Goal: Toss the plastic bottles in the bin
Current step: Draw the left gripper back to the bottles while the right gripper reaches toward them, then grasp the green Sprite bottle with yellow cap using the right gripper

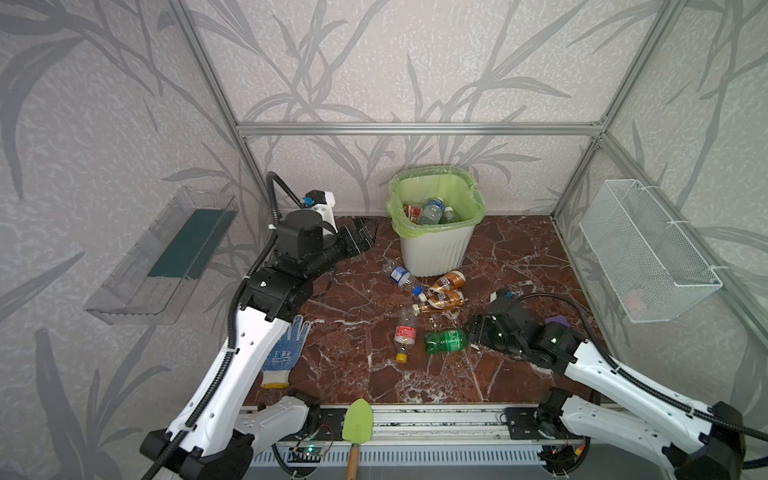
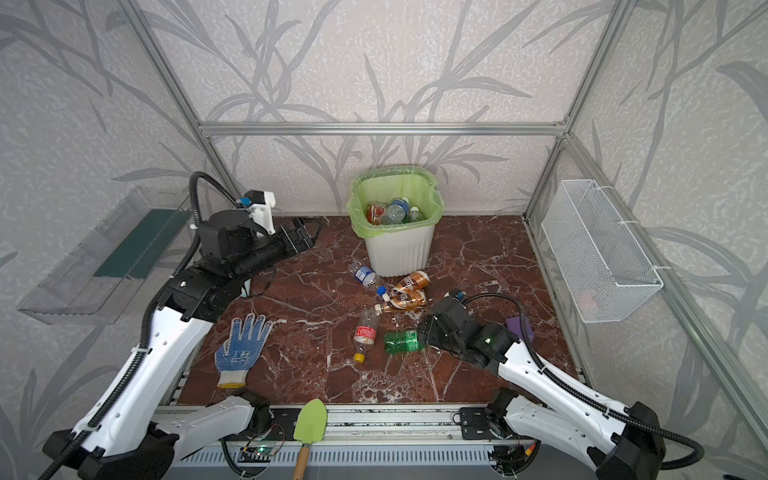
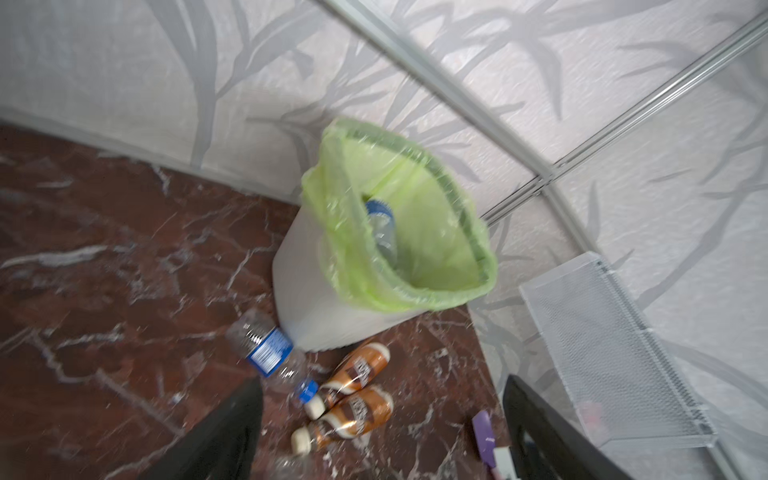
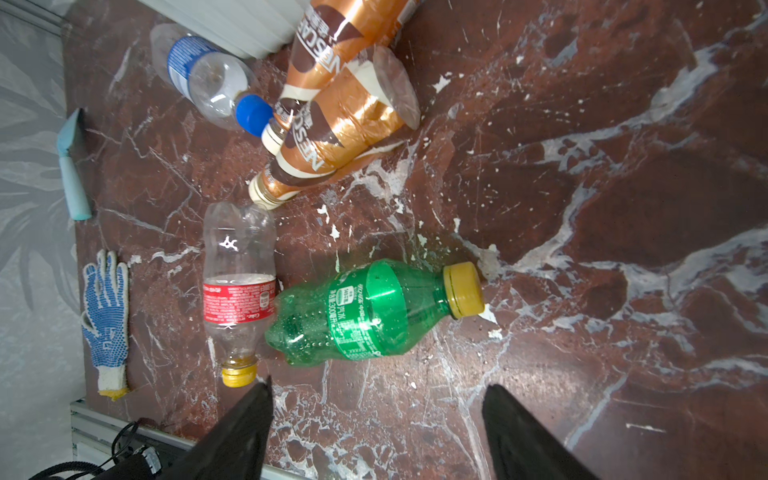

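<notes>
Bin at the back of the marble bench, lined with a green bag and holding several bottles. Five more lie in front of it: a blue-labelled bottle, two brown-wrapped bottles, a red-labelled bottle and a green bottle. Left gripper, jaws apart and empty, hangs left of the bin. Right gripper, jaws apart and empty, is just beside the green bottle. A glove lies near the left arm.
</notes>
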Tool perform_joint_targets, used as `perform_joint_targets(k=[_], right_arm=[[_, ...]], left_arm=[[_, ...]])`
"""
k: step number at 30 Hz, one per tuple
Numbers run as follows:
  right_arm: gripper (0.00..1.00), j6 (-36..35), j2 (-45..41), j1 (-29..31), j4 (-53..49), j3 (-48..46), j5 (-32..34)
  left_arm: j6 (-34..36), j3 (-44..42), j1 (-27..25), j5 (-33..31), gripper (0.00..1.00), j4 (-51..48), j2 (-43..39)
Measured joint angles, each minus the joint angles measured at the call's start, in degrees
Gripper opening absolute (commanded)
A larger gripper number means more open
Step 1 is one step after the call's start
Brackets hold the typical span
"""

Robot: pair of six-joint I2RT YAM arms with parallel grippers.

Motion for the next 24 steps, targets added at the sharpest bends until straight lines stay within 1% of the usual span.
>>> perform_joint_targets(k=[4,8,14,19,24], right_arm=[[0.81,1.42,4.07,1.95,-1.66,1.38,-0.04],[0.81,4.22,8.02,4.96,-2.91,3.28,0.59],[0.85,10.32,11.5,8.07,-4.52,4.61,2.64],[0.88,16.37,12.09,8.63,-3.74,4.07,3.15],[0.88,22.05,12.07,8.76,-1.07,1.31,3.56]], left_arm=[[-0.55,-11.72,0.0,-1.16,0.89,-1.29,-1.6],[-1.22,-18.25,0.04,-2.34,0.89,-2.67,-5.29],[-2.1,-23.37,0.04,-3.65,0.89,-2.49,-9.7],[-3.5,-26.45,0.04,-4.24,0.89,-2.67,-10.08],[-4.04,-26.93,0.04,-4.74,0.89,-2.6,-10.1]])
